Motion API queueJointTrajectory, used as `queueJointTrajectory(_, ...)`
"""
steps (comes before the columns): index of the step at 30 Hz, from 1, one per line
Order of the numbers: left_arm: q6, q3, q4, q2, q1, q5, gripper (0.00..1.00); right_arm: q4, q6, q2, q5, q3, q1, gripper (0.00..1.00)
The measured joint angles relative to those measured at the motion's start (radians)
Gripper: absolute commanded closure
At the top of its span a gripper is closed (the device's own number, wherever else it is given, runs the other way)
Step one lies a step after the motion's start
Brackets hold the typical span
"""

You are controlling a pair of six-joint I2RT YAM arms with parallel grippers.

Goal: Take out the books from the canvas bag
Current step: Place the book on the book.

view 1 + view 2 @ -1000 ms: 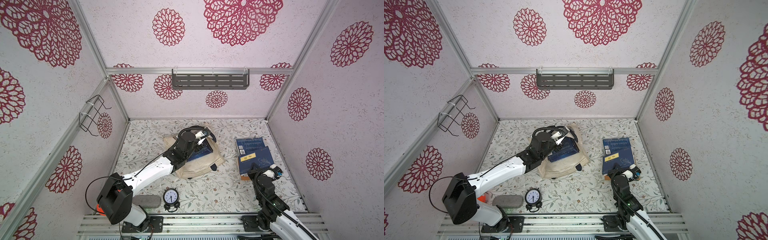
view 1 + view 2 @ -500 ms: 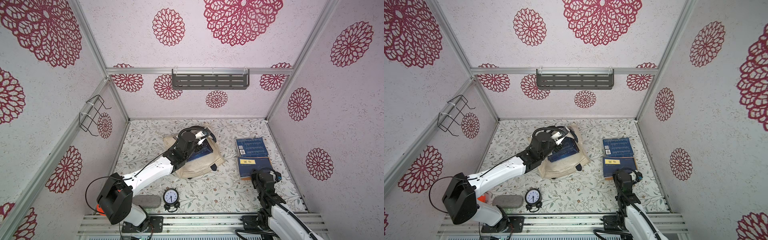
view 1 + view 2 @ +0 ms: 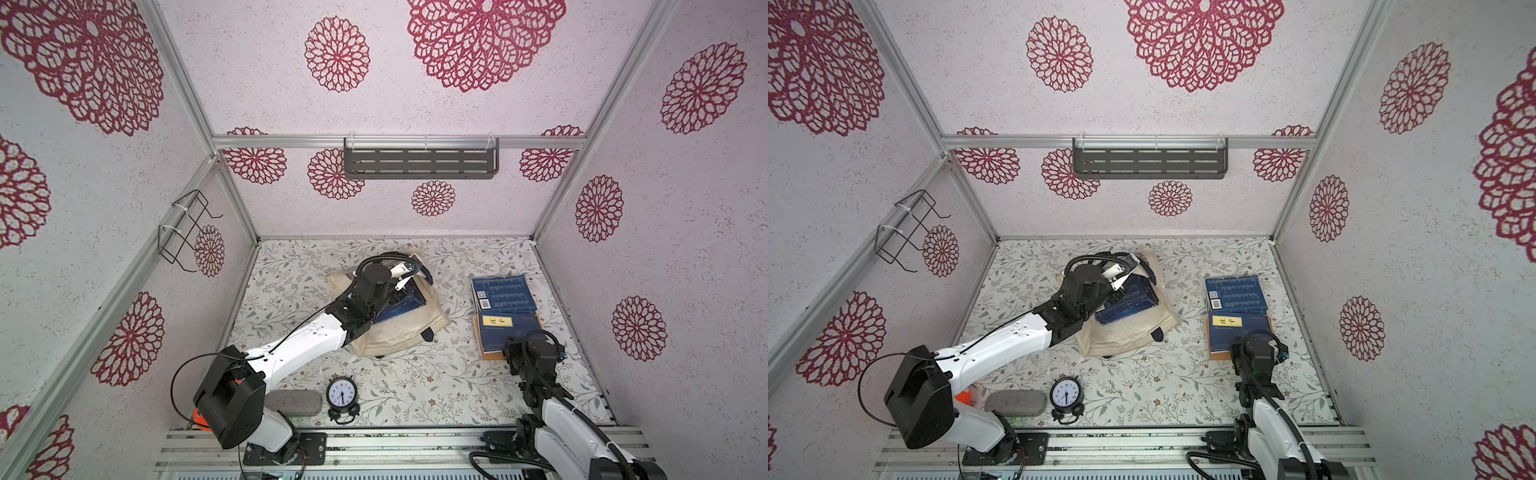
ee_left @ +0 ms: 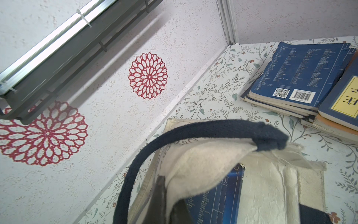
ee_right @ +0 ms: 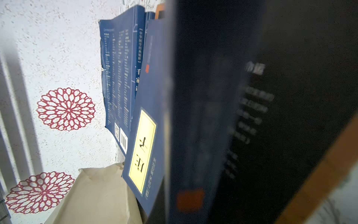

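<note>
The navy paperback with a yellow title label (image 3: pixel 498 337) has turned from skewed to square. It has also slid toward the robot, off the navy book with a white barcode (image 3: pixel 500 291), and now overlaps only that book's near edge.

A robot-lab test booth dressed like a home: aluminium frame (image 3: pixel 291 142) holding walls (image 3: pixel 374 218) papered with red rosettes (image 3: pixel 337 54), floral-covered table (image 3: pixel 457 386), grey shelf (image 3: pixel 419 163) on the far wall, wire rack (image 3: pixel 187 230) left, left arm (image 3: pixel 299 347) and right arm (image 3: pixel 559 419) bolted to the near rail (image 3: pixel 415 444).
</note>
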Motion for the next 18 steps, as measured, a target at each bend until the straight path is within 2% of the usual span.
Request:
queueJointTrajectory(3,0.000,0.000,-0.003,0.000,0.000,0.004,1.00,-0.017,-0.014,-0.012,-0.008,0.005,-0.009,0.73)
queueJointTrajectory(12,0.001,0.000,-0.003,0.000,0.000,0.008,1.00,-0.071,-0.076,-0.058,-0.045,0.029,-0.047,0.36)
queueJointTrajectory(18,0.001,0.000,-0.010,0.000,0.000,0.014,1.00,-0.134,-0.113,-0.069,-0.077,0.064,-0.065,0.18)
